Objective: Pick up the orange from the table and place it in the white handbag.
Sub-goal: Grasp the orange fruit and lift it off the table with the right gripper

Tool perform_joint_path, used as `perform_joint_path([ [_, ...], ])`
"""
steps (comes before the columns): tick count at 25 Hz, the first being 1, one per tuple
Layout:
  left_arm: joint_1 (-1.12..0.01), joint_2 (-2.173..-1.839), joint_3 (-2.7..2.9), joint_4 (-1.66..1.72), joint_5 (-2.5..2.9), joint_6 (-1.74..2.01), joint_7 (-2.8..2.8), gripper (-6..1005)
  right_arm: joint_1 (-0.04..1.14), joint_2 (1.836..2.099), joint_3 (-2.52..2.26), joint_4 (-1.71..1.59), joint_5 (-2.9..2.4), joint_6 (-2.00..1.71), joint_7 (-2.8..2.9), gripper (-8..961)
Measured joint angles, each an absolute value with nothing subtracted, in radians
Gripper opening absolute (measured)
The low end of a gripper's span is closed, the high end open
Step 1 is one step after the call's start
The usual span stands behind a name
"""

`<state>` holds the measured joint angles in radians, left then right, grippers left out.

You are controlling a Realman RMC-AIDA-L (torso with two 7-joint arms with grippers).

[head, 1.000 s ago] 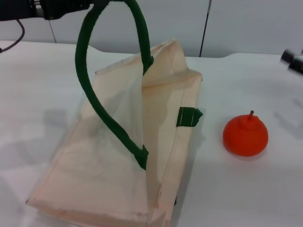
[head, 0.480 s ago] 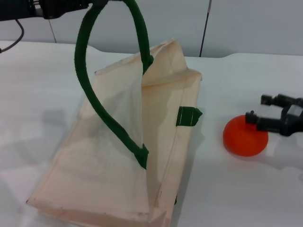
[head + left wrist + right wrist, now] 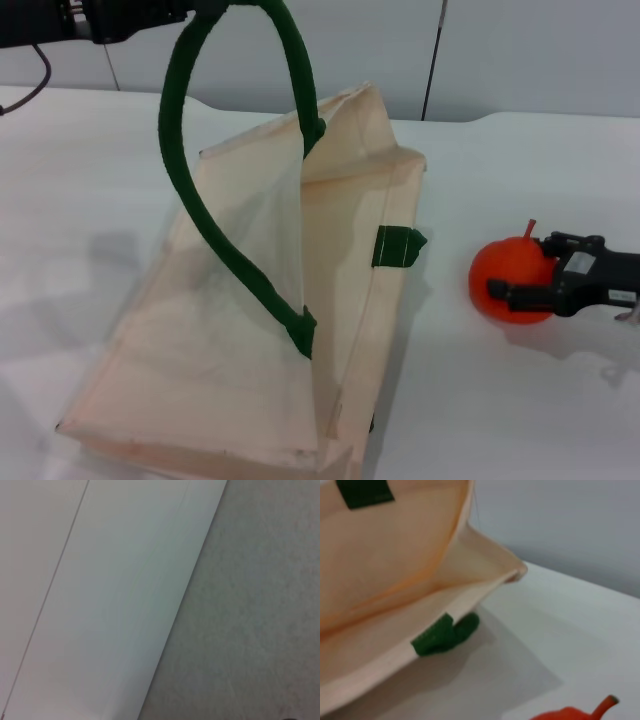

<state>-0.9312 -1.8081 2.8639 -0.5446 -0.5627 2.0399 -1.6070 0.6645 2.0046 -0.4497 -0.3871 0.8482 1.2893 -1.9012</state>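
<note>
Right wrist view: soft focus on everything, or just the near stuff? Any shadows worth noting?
Right wrist view: the white handbag and the orange are both soft-edged; the bag casts a grey shadow on the table. Head view: sharper; faint shadow under the orange and the right gripper.

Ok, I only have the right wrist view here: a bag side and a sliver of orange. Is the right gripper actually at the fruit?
Observer: Yes. The head view shows the right gripper at the orange, jaws apart on either side of its top. The orange sits on the table.
Operator: And how does the bag lie?
Observer: The white handbag lies on the table left of the orange, its upper side pulled up by one green handle.
Operator: What holds that up?
Observer: The left gripper is at the handle's top, at the head view's upper left.
</note>
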Motion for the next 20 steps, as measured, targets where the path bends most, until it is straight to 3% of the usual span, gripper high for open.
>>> perform_joint_path([
  [7, -0.93, -1.809, 2.864, -0.545, -0.565, 2.04, -1.608, 133, 0.671, 2.012, -0.45, -0.392, 0.82, 1.276, -1.918, 826],
  [12, -0.929, -1.809, 2.864, -0.545, -0.566, 2.04, -1.608, 134, 0.673, 2.012, -0.449, -0.395, 0.824, 1.271, -1.951, 644],
  [20, -0.93, -1.808, 2.862, -0.545, -0.568, 2.039, -1.603, 133, 0.678, 2.014, -0.431, -0.395, 0.836, 1.284, -2.005, 596],
])
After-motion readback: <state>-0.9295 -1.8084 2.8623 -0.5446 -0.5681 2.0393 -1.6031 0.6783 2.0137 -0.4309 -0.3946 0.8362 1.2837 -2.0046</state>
